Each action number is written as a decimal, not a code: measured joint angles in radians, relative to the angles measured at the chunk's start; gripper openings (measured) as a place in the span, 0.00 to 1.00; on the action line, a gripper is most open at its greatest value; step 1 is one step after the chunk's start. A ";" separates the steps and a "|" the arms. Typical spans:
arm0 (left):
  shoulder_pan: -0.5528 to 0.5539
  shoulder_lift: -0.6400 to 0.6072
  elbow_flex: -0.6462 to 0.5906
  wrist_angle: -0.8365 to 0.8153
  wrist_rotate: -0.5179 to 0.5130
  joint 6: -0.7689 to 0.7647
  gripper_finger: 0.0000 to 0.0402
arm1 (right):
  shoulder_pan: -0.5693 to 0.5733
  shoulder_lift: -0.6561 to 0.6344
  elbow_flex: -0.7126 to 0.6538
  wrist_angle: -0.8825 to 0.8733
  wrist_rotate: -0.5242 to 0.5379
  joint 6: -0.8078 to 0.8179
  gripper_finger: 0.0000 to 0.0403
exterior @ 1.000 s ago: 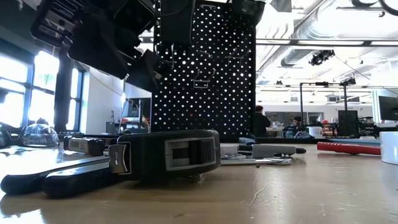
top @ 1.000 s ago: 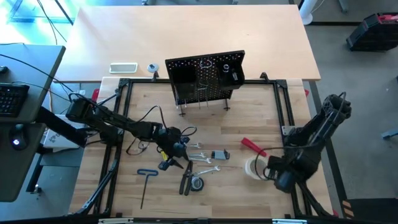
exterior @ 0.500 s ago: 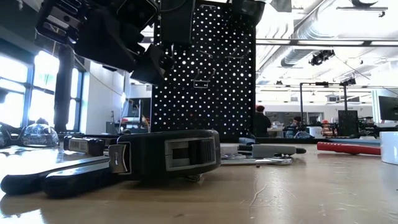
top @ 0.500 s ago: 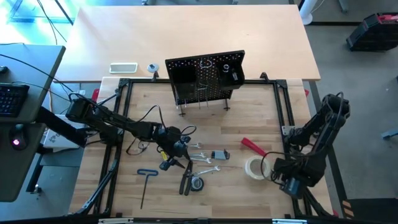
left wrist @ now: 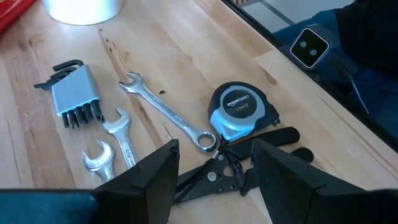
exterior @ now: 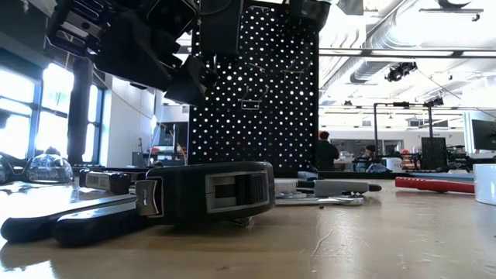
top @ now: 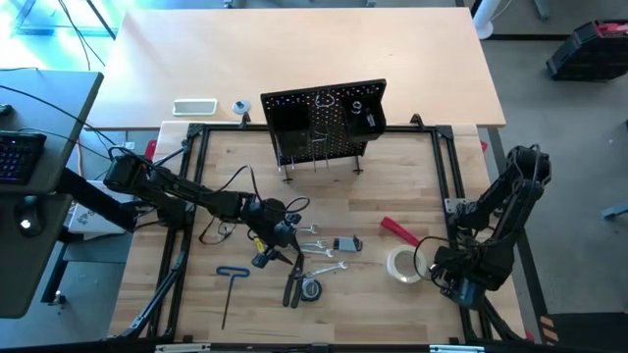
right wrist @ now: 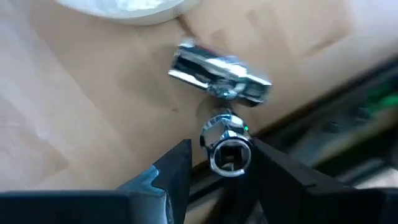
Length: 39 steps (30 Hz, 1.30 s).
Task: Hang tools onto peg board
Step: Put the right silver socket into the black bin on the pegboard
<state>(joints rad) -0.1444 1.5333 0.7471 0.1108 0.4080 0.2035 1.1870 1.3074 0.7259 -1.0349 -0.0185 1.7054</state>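
Observation:
The black peg board [top: 324,123] stands upright at the table's far middle. My left gripper [left wrist: 214,180] is open and hovers above dark-handled pliers [left wrist: 230,174], beside a tape measure [left wrist: 242,112], silver wrenches [left wrist: 165,112] and a hex key set [left wrist: 74,96]. My right gripper [right wrist: 222,171] is open at the table's right, beside the tape roll [top: 402,263]. Its fingers stand on either side of a small chrome socket piece [right wrist: 227,152] that lies on the wood. My right gripper has the chrome socket piece's round end [right wrist: 229,155] between its two fingers, which come nearly straight down. I cannot tell whether either finger touches it.
A red-handled tool [top: 397,230] lies left of the tape roll, a T-handle hex key [top: 231,279] near the front left, and safety glasses [exterior: 46,167] by the left arm. The black table frame [top: 456,176] runs close along my right gripper. A white slab [top: 194,106] lies beyond the frame.
My right gripper has gone a little toward the table's near right corner, away from the tape roll. In the low view, my left gripper has risen slightly above the tools.

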 joint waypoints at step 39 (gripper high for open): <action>0.145 0.000 0.000 -0.001 -0.059 0.118 0.48 | -0.451 -0.008 0.710 -0.503 0.523 -0.742 0.20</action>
<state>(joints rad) 0.0006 1.5333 0.7471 0.1095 0.3490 0.3212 0.7356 1.2999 1.4354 -1.5376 0.5042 0.9629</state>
